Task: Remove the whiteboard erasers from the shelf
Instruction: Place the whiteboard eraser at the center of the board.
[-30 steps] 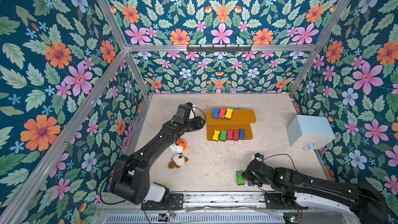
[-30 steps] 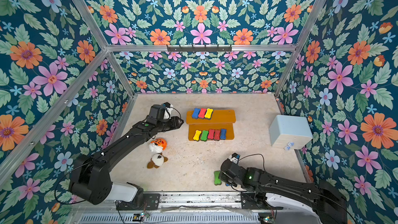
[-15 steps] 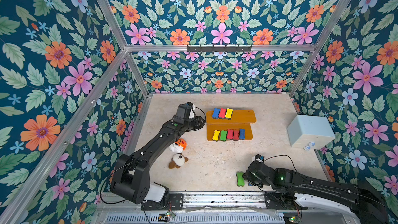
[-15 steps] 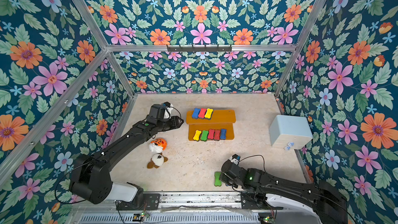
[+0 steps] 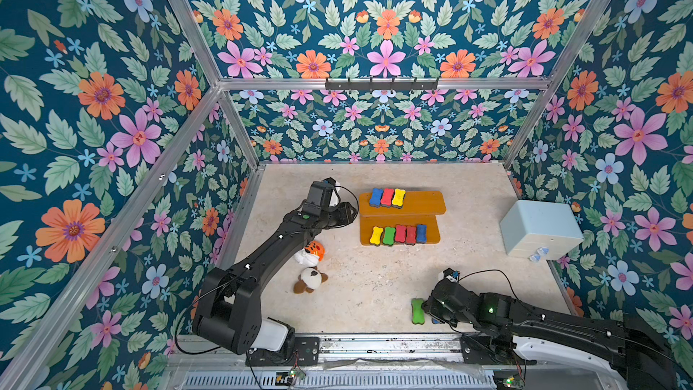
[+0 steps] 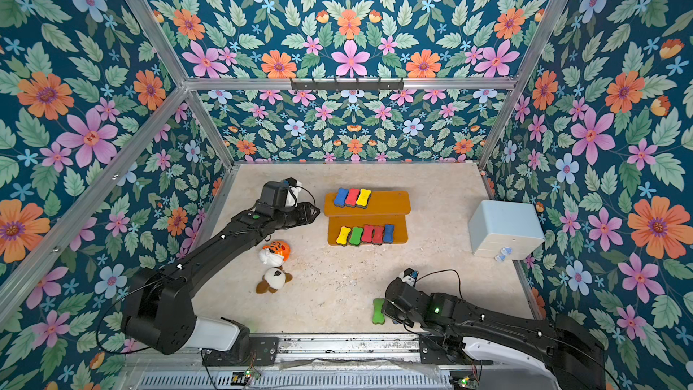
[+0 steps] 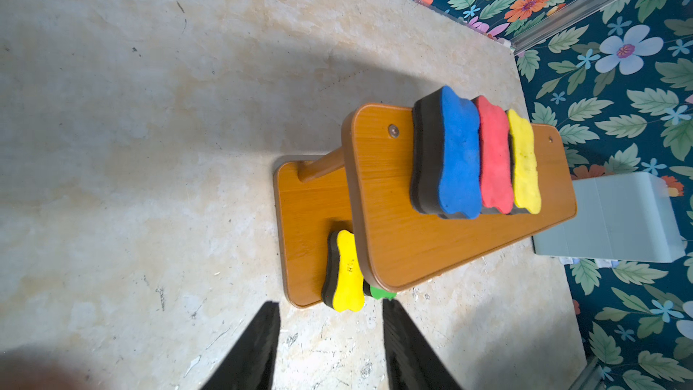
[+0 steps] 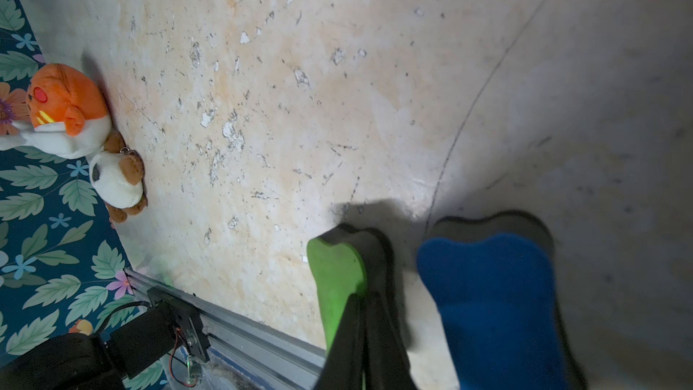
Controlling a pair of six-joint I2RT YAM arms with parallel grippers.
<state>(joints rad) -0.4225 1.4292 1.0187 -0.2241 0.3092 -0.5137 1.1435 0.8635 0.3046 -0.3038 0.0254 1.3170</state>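
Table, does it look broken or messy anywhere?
Yes. The table is scratched and chipped, with small white patches where its pale surface has flaked off. A thin dark curved line also runs across it. Nothing looks spilled.

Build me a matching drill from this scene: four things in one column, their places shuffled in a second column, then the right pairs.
1 three-eraser group
2 five-eraser row
3 orange plush
4 pale blue box

a lower shelf board
b table, far right side
c upper shelf board
d table, beside brown-and-white plush

Pairs: 1-c, 2-a, 3-d, 4-b
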